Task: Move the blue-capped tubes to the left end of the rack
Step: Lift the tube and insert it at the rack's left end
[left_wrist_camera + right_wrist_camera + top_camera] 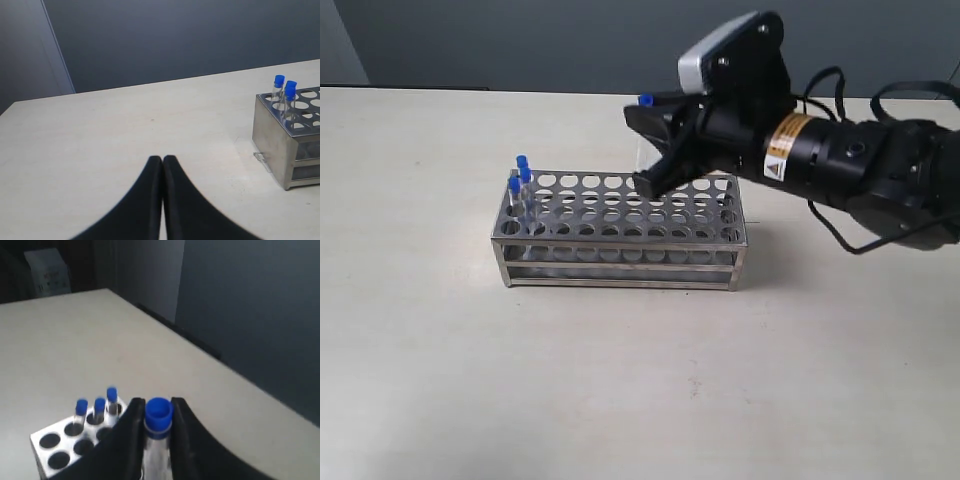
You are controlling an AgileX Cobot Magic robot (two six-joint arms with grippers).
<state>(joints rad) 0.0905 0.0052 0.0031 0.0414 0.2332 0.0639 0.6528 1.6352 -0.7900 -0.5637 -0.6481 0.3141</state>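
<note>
The steel rack (620,245) stands mid-table. Three blue-capped tubes (523,178) stand upright in holes at its left end; the right wrist view shows them (99,406) in the rack's (36,442) end holes. My right gripper (642,148) hovers over the rack's back edge, right of middle, shut on a fourth blue-capped tube (644,102). In the right wrist view that tube (159,415) sits upright between the fingers of the gripper (158,402), cap just above their tips. My left gripper (162,159) is shut and empty, low over the bare table, left of the rack (272,140).
Bare beige tabletop surrounds the rack on all sides. A dark wall runs behind the table's far edge. The right arm's black body and cables (880,170) hang above the table to the right of the rack.
</note>
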